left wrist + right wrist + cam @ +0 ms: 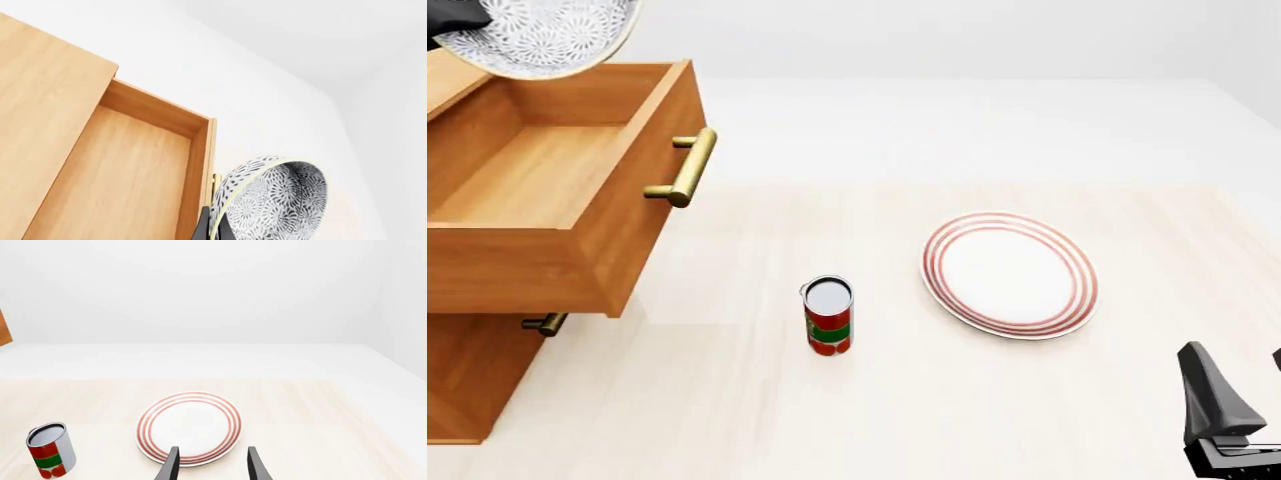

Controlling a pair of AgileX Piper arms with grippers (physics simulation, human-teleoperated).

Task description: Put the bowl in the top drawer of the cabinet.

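The bowl, white with dense grey-black lace pattern, hangs tilted above the back left of the open top drawer. My left gripper is shut on the bowl's rim. In the left wrist view the bowl is pinched between the fingers of my left gripper, beside the bare wooden inside of the top drawer. The cabinet stands at the left. My right gripper is open and holds nothing, low at the front right, short of the plate.
A white plate with red rings lies right of centre. A red and green can stands upright in the middle. The drawer's brass bar handle juts out toward the table. The lower drawer handle shows beneath.
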